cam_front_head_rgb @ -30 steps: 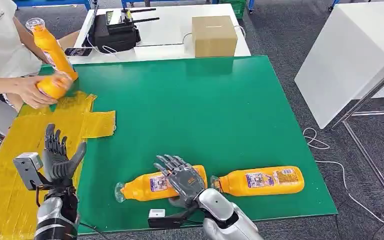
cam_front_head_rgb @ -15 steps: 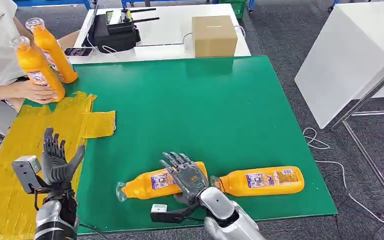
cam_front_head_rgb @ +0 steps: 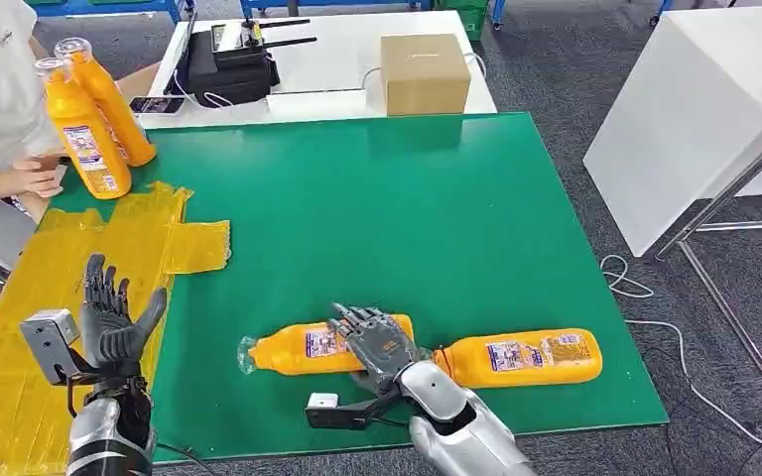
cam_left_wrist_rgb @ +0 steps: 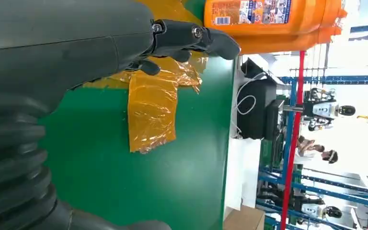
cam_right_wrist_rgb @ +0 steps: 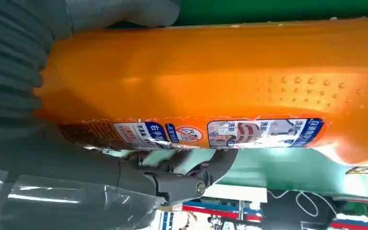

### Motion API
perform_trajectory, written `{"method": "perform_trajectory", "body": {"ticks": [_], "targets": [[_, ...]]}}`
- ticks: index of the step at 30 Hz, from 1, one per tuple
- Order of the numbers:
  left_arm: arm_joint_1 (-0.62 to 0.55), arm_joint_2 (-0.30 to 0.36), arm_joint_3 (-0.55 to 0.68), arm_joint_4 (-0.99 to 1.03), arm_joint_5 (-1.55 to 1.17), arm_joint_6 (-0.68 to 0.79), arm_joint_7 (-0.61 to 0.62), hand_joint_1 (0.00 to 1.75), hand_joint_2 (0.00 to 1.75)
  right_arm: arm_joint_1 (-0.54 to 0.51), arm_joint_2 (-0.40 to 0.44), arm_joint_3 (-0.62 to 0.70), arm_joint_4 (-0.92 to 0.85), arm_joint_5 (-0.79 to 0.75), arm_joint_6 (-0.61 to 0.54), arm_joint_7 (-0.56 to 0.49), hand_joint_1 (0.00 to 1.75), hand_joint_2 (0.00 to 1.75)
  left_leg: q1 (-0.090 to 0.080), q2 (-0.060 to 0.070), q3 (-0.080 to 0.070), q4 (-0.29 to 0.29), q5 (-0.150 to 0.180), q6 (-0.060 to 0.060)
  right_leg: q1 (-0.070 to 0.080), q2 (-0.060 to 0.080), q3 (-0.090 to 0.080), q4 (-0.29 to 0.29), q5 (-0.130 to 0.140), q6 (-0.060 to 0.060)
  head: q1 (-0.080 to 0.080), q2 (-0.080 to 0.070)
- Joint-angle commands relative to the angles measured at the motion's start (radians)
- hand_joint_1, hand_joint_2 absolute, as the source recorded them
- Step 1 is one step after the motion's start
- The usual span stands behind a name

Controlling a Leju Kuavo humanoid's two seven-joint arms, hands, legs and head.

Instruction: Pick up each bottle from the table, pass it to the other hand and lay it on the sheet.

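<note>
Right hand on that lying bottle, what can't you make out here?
- Head view: the right hand covers the base end of the near bottle, so its grip is unclear.
- Right wrist view: the bottle runs past the edges; its cap is cut off.
- Head view: the labels on the second lying bottle are too small to read.

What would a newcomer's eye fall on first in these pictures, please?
Probably the two orange bottles lying end to end near the front edge of the green table: the right hand lies over the left bottle, with the right bottle just beside it. Next, the yellow sheet on the table's left side, where the left hand is raised with fingers spread, and two upright bottles at the far left corner by a person's hand.
</note>
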Motion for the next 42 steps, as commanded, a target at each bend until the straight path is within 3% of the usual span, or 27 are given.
{"method": "perform_trajectory", "body": {"ticks": [1,3,5,8,18,28,36,42], "targets": [[0.009,-0.005,-0.118,-0.069,-0.068,-0.040,-0.025,0.00,1.75,-0.044,-0.013,-0.031,0.215,-0.021,0.010,-0.018,1.68,1.75,0.001,-0.003,0.004,-0.001,0.000,0.001,0.001,-0.005,0.006,-0.002,-0.001,0.000,0.000,0.000],[0.052,0.004,-0.213,-0.176,-0.121,-0.047,-0.020,0.00,1.75,-0.027,-0.022,-0.040,0.198,-0.020,0.007,-0.016,1.75,1.75,0.001,-0.003,0.005,0.000,0.000,0.000,0.001,-0.004,0.006,-0.002,-0.001,0.000,0.000,0.000],[0.083,0.034,-0.290,-0.220,-0.150,-0.063,0.011,0.00,1.75,-0.010,-0.033,-0.047,0.185,-0.020,0.004,-0.018,1.71,1.75,0.001,-0.004,0.006,0.000,0.000,0.000,0.001,-0.005,0.008,-0.002,0.000,0.000,0.000,0.000],[0.124,0.078,-0.340,-0.240,-0.161,-0.059,0.044,0.00,1.75,0.016,-0.043,-0.061,0.167,-0.015,-0.007,-0.022,1.75,1.75,0.000,-0.003,0.009,-0.002,0.000,0.000,0.001,-0.004,0.011,-0.003,0.000,0.000,0.000,0.000],[0.157,0.098,-0.362,-0.254,-0.145,-0.068,0.059,0.00,1.75,0.038,-0.012,-0.148,0.077,-0.029,-0.071,-0.026,1.75,1.75,0.000,-0.003,0.010,-0.002,-0.001,0.001,0.001,-0.005,0.012,-0.003,-0.001,0.000,0.000,0.000],[0.161,0.099,-0.364,-0.258,-0.144,-0.068,0.059,0.00,1.75,0.041,-0.011,-0.148,0.062,-0.026,-0.061,-0.024,1.75,1.75,0.000,-0.003,0.009,-0.002,-0.001,0.000,0.001,-0.003,0.011,-0.002,-0.001,0.000,0.000,0.000],[0.175,0.103,-0.400,-0.262,-0.105,-0.099,0.064,0.00,1.75,0.126,0.052,-0.356,-0.257,-0.201,-0.219,-0.138,1.75,1.75,-0.001,-0.001,0.006,0.000,-0.001,0.000,0.000,-0.002,0.007,0.000,-0.001,0.000,0.000,0.000],[0.124,0.099,-0.436,-0.199,-0.091,-0.104,0.063,0.00,1.75,0.125,0.089,-0.492,-0.330,-0.375,-0.302,-0.282,1.75,1.75,-0.001,-0.003,0.001,0.000,0.000,0.000,-0.001,-0.003,0.002,0.000,-0.001,0.000,0.000,0.000]]}}
